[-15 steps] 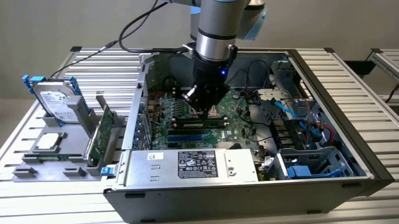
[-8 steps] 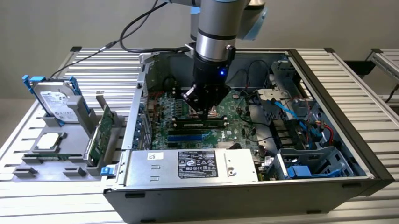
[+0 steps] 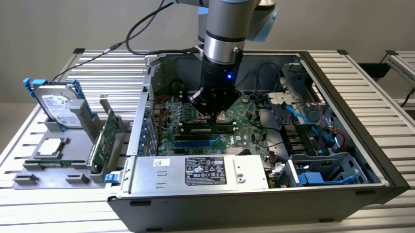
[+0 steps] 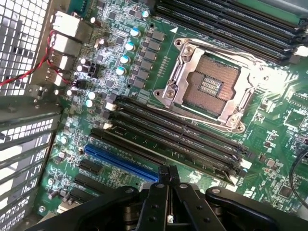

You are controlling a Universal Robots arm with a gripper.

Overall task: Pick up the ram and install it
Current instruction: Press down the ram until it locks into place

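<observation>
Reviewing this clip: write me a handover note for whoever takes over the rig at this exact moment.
Gripper: fingers shut, nothing visible between them, low inside the open computer case.
Ram: appears to lie along the memory slots beside the empty CPU socket, just under the fingers.
Done: ram is out of the gripper and at the slots.
Left: full seating cannot be confirmed; check it.

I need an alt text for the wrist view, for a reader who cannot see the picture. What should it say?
The shut gripper hangs over a green motherboard inside an open computer case, its black fingertips pressed together above the dark memory slots and a blue expansion slot. An empty processor socket with a metal frame lies beyond the slots.
</observation>
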